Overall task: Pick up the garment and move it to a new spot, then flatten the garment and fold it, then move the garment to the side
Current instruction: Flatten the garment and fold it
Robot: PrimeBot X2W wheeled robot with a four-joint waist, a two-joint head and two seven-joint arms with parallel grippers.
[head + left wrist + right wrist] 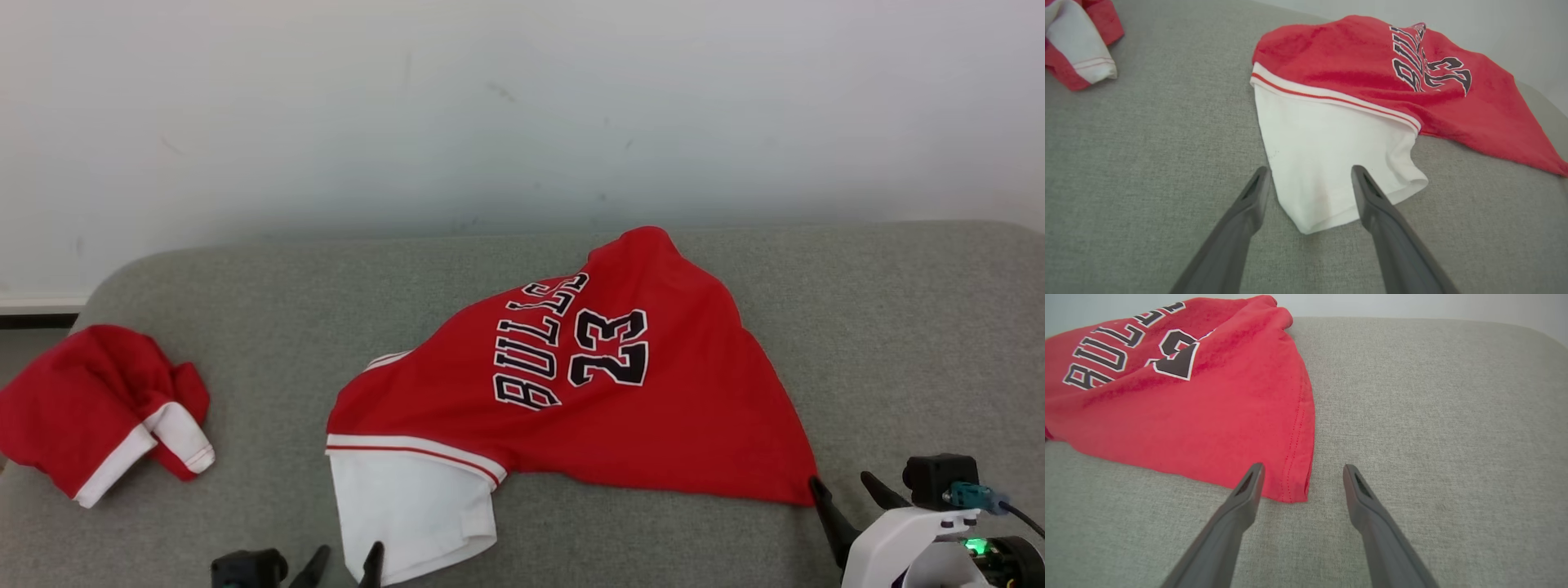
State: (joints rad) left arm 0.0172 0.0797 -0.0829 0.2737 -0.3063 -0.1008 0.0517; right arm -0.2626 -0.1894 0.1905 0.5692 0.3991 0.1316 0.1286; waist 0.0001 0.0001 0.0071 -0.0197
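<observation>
The garment (620, 408) is a red shirt with black "BULLS 23" lettering and a white sleeve (408, 506), lying rumpled on the grey cushion. My left gripper (347, 565) stands open at the bottom edge, its fingers straddling the white sleeve's (1327, 163) lower end. In the left wrist view the left gripper (1310, 175) holds nothing. My right gripper (849, 488) is open at the shirt's lower right corner. In the right wrist view the right gripper (1302, 473) brackets the red hem corner (1294, 486), holding nothing.
A second red and white garment (98, 408) lies bunched at the cushion's left edge, also in the left wrist view as the bundle (1077, 45). The grey cushion (898, 327) stretches bare to the right. A pale wall (522, 106) rises behind.
</observation>
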